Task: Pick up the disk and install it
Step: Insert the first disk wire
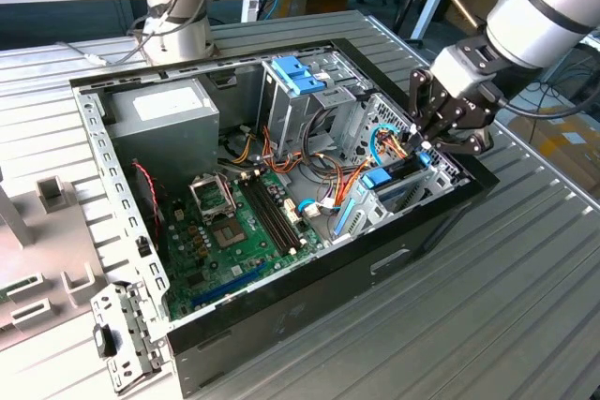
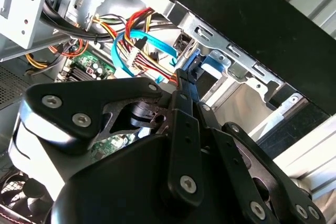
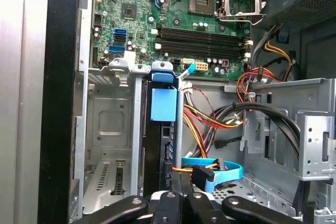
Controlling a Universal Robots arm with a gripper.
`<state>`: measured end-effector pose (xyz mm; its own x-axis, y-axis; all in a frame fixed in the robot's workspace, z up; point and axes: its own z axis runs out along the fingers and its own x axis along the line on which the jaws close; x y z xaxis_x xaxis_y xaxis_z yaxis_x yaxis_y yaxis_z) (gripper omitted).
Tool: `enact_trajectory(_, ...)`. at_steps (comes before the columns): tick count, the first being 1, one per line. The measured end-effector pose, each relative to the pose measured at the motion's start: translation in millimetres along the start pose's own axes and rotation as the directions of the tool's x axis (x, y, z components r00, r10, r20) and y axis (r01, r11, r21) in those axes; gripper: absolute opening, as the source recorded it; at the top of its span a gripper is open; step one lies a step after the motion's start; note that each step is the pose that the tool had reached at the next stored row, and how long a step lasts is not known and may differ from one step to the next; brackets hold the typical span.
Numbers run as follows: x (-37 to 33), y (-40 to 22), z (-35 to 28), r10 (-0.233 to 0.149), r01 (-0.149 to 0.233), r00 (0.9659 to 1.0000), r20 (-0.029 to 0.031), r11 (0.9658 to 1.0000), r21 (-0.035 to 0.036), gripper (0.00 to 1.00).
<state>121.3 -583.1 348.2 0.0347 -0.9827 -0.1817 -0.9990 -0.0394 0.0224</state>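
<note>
The gripper (image 1: 424, 144) hangs over the drive bay at the corner of the case (image 1: 281, 299) towards the exterior view's right. In the first wrist view the fingers (image 3: 169, 205) are pressed together, their tips at the near end of the disk (image 3: 157, 150). The disk stands on edge as a dark slab in the bay slot, under the blue latch (image 3: 164, 103). It looks mostly seated, though I cannot tell whether it is fully home.

The risks, as I judge them, come from the crowding. The blue data cable (image 3: 220, 174) and the orange and red wires (image 3: 205, 121) run just beside the fingers. A sideways drift could snag them or pull a plug. If the disk sits slightly skewed in its rails, pressing on it could jam it against the bay wall (image 3: 107, 129) or leave the latch uncaught. The motherboard (image 1: 234, 222) lies exposed beyond the bay, so a slip that way could strike it.

The case lies open on a ribbed metal tabletop (image 1: 487, 306). A loose metal bracket (image 1: 122, 339) lies near its front edge, and a second arm's base (image 1: 178, 16) stands by the far edge. Behind are wooden benches and trailing cords, a workshop setting.
</note>
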Motion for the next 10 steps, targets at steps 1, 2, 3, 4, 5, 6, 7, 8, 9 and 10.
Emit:
enact_trajectory(1, 0.3, -0.3, 1.2, 0.001, -0.001, 1.0000, -0.0002, 1.0000, -0.0034, 0.11)
enact_trajectory(2, 0.5, -0.5, 2.3, 0.001, -0.001, 1.0000, 0.0000, 1.0000, -0.0057, 0.11)
enact_trajectory(3, 0.7, -0.7, 3.0, 0.001, -0.001, 1.0000, -0.0001, 1.0000, -0.0074, 0.11)
enact_trajectory(4, 0.9, -0.9, 4.0, 0.002, -0.002, 1.0000, 0.0000, 1.0000, -0.0092, 0.11)
enact_trajectory(5, 1.0, -1.2, 4.5, 0.002, -0.002, 1.0000, -0.0002, 0.9999, -0.0107, 0.11)
enact_trajectory(6, 1.1, -1.3, 5.3, 0.002, -0.002, 1.0000, -0.0003, 0.9999, -0.0124, 0.11)
enact_trajectory(7, 1.2, -1.5, 5.6, 0.002, -0.002, 1.0000, -0.0002, 0.9999, -0.0131, 0.11)
enact_trajectory(8, 1.3, -1.5, 5.8, 0.003, -0.003, 1.0000, 0.0000, 0.9999, -0.0132, 0.11)
enact_trajectory(9, 1.2, -1.5, 5.7, 0.002, -0.002, 1.0000, 0.0002, 0.9999, -0.0133, 0.11)
enact_trajectory(10, 1.1, -1.5, 5.0, 0.002, -0.002, 1.0000, 0.0007, 0.9999, -0.0133, 0.11)
